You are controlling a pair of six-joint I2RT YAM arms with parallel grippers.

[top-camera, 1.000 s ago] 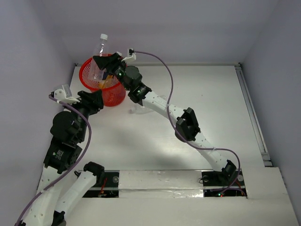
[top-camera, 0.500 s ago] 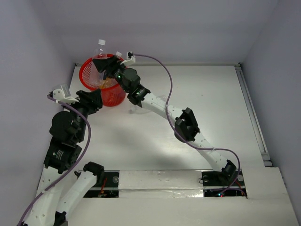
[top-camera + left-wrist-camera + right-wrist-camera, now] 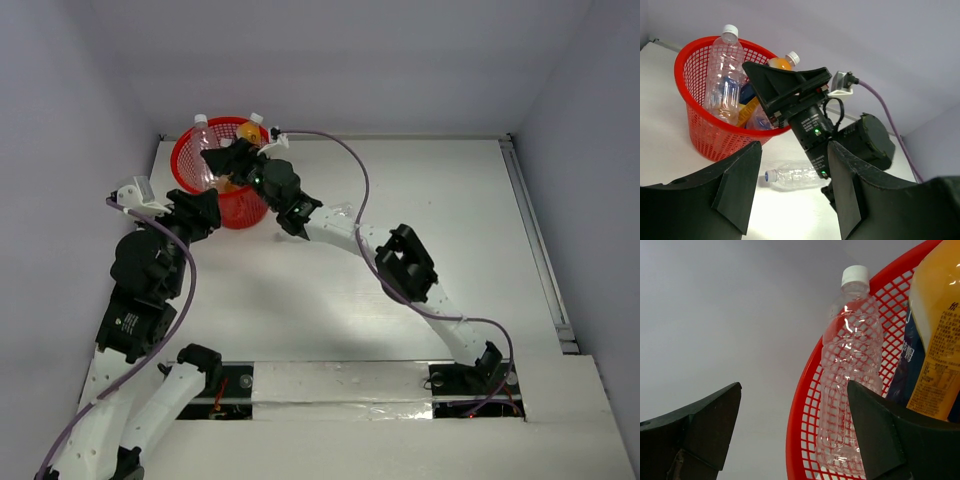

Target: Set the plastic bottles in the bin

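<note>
Within 1 second the clear bottle (image 3: 725,75) has dropped from the right gripper (image 3: 794,390) into the bin (image 3: 700,135) (leaning, cap up), and the jaws have spread wide.

One bin (image 3: 705,135), three white-capped bottles (image 3: 724,75), one blue-capped bottle (image 3: 797,175), two arms (image 3: 350,235)

Robot lab test cell: bare pale walls (image 3: 400,60) boxing white table (image 3: 460,220) (taped panel (image 3: 340,385) at near edge).

Right claw (image 3: 795,435) wide apart, left claw (image 3: 792,190) half apart, both unladen.
</note>
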